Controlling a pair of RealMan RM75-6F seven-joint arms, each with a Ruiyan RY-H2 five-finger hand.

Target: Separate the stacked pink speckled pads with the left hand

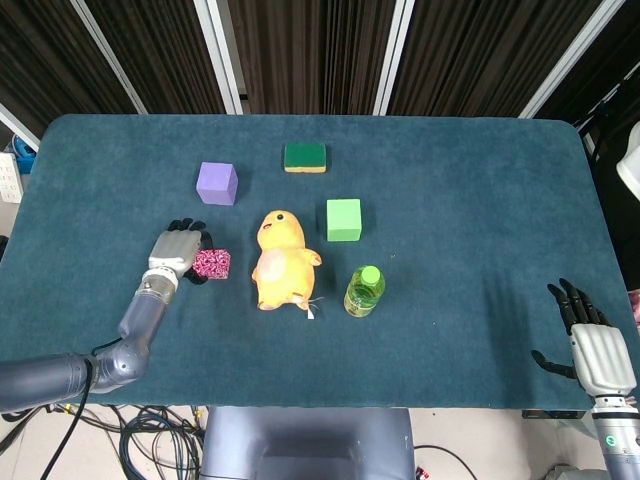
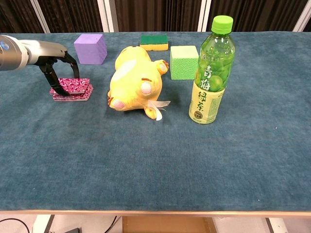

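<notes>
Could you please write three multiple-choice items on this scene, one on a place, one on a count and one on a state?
1. Where do the pink speckled pads lie?
A. Left of the yellow plush chick
B. Behind the green sponge
C. Right of the green bottle

2. How many foam cubes stand on the table?
A. One
B. Two
C. Four

3. How is the right hand?
A. Holding the bottle
B. Pressing on a cube
C. Open, holding nothing

Answers:
1 A: the pads sit by the left hand, left of the chick.
2 B: a purple cube and a green cube.
3 C: its fingers are spread at the table's near right edge.
</notes>
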